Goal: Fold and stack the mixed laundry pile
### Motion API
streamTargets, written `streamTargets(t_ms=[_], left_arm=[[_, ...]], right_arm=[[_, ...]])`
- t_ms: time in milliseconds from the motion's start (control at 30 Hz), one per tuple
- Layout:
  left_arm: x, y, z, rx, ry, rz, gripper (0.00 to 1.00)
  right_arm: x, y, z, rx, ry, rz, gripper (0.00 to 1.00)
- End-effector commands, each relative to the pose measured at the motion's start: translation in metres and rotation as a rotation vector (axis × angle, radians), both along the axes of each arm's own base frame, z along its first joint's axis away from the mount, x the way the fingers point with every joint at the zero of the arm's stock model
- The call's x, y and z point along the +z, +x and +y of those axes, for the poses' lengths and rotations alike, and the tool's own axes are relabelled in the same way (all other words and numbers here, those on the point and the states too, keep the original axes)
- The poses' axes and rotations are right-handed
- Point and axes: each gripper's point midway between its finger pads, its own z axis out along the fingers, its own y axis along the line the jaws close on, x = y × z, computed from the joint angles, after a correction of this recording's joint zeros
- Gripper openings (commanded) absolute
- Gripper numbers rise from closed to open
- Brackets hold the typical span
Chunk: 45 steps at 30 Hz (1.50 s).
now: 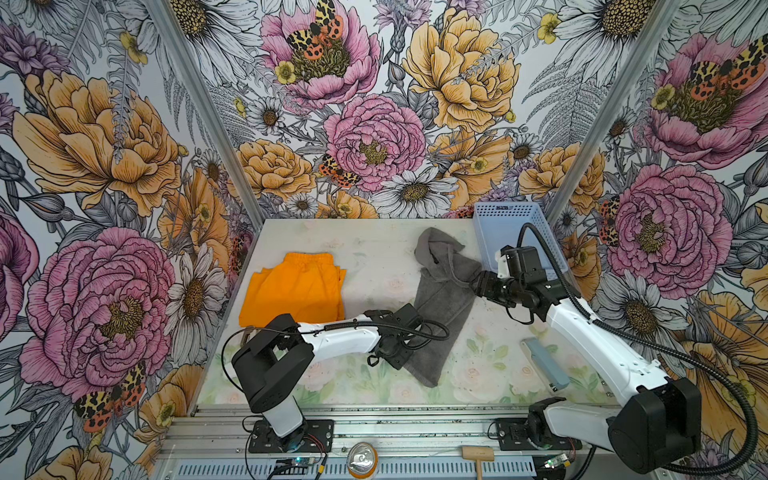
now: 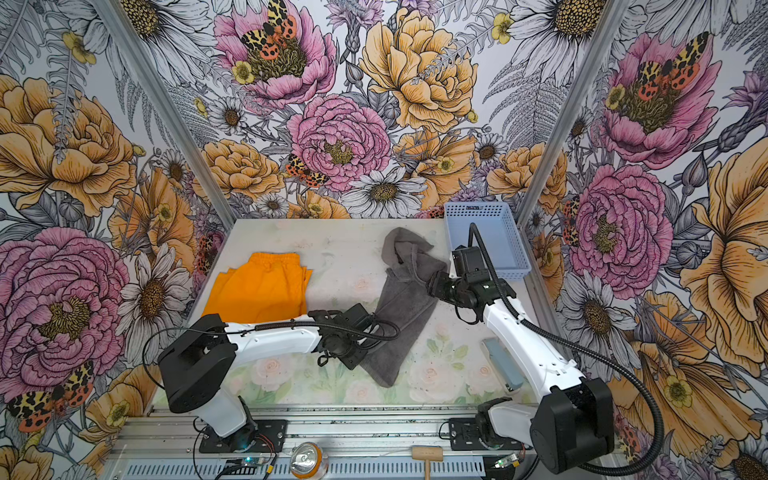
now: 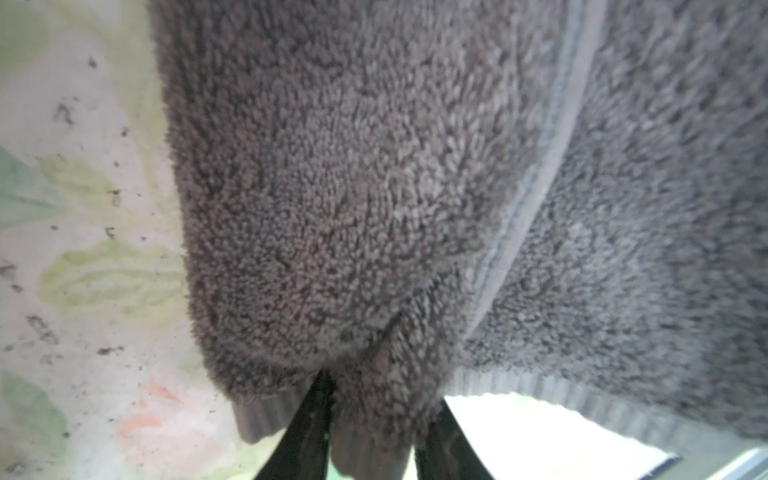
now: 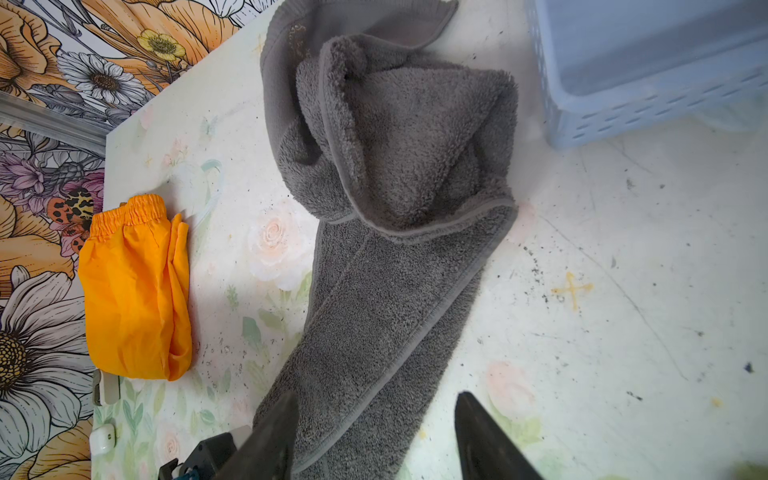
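Front rail, both top views: silver-topped orange drinks can (image 1: 361, 458) and small wooden mallet (image 1: 478, 454) at the bottom edge.
Shorts: bright orange shorts (image 1: 295, 291) folded flat, centre-left on the pale floral table (image 1: 374, 257).
Towel: dark grey terry towel (image 1: 440, 299), one long crumpled strip at centre, well apart from the shorts.
Basket: pale blue perforated plastic basket (image 1: 507, 210), upper right of the table, near the towel's far end.
Arms: left arm (image 1: 340, 332) down over the towel's lower-left edge, fingers hidden; right gripper (image 1: 478, 286) at the towel's right edge.
Left wrist view: left gripper (image 3: 382, 390) at bottom centre, and that's a pinch: black fingers (image 3: 307, 424) drawn narrow on a bunched fold of the towel's (image 3: 374, 187) ribbed hem; towel fills most of the frame, table (image 3: 83, 208) showing at left.
Right wrist view: right gripper (image 4: 376, 395) at the bottom edge, jaws wide, gripping nothing, over the towel's (image 4: 395, 270) near end; shorts (image 4: 133, 299) at left, basket (image 4: 623, 104) upper right.
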Motion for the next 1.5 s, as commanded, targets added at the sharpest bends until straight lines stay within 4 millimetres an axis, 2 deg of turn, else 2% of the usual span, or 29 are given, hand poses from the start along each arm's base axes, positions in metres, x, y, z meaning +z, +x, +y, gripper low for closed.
streamTargets(t_ms=[0, 100, 200, 333, 433, 533, 633, 767, 833, 867, 933, 1033, 1100, 1200, 1300, 1400, 1433, 1467], left_arm=[[0.018, 0.004, -0.01, 0.004, -0.093, -0.001, 0.25], [0.032, 0.01, -0.011, 0.027, -0.14, -0.002, 0.12], [0.051, 0.017, -0.01, 0.063, -0.21, -0.006, 0.0], [0.081, 0.029, -0.005, 0.126, -0.317, -0.015, 0.0], [0.1, 0.038, 0.001, 0.178, -0.395, -0.013, 0.0], [0.118, 0.046, 0.007, 0.224, -0.476, -0.013, 0.0], [0.131, 0.052, 0.013, 0.26, -0.546, -0.013, 0.0], [0.139, 0.055, 0.018, 0.277, -0.578, -0.016, 0.0], [0.143, 0.055, 0.021, 0.286, -0.588, -0.024, 0.0], [0.144, 0.054, 0.022, 0.288, -0.592, -0.026, 0.0], [0.147, 0.053, 0.026, 0.302, -0.601, -0.033, 0.0], [0.149, 0.049, 0.032, 0.317, -0.615, -0.04, 0.0], [0.15, 0.046, 0.035, 0.331, -0.628, -0.043, 0.0], [0.152, 0.044, 0.039, 0.359, -0.659, -0.052, 0.0], [0.15, 0.044, 0.044, 0.4, -0.69, -0.066, 0.0], [0.141, 0.047, 0.053, 0.46, -0.702, -0.071, 0.0], [0.137, 0.049, 0.057, 0.489, -0.701, -0.072, 0.0], [0.132, 0.049, 0.06, 0.508, -0.693, -0.07, 0.0]], right_arm=[[0.008, -0.001, 0.003, 0.006, 0.018, -0.031, 0.62], [0.0, -0.008, 0.005, 0.012, 0.034, -0.005, 0.62], [-0.015, -0.025, 0.014, 0.04, 0.052, 0.039, 0.61], [-0.042, -0.057, 0.038, 0.123, 0.065, 0.119, 0.61], [-0.074, -0.083, 0.061, 0.196, 0.056, 0.206, 0.62], [-0.104, -0.098, 0.081, 0.238, 0.055, 0.266, 0.62], [-0.122, -0.097, 0.1, 0.269, 0.057, 0.279, 0.63], [-0.146, -0.088, 0.11, 0.281, 0.016, 0.33, 0.63], [-0.161, -0.09, 0.107, 0.278, -0.02, 0.377, 0.57], [-0.163, -0.09, 0.105, 0.272, -0.033, 0.382, 0.48], [-0.159, -0.089, 0.096, 0.248, -0.063, 0.364, 0.23], [-0.128, -0.087, 0.078, 0.228, -0.11, 0.31, 0.05], [-0.101, -0.087, 0.065, 0.224, -0.147, 0.28, 0.0], [-0.055, -0.085, 0.051, 0.234, -0.177, 0.231, 0.0], [-0.022, -0.075, 0.056, 0.282, -0.178, 0.209, 0.0], [-0.008, -0.058, 0.075, 0.353, -0.172, 0.204, 0.36], [-0.01, -0.051, 0.076, 0.353, -0.193, 0.203, 0.45], [-0.013, -0.047, 0.076, 0.349, -0.209, 0.206, 0.49]])
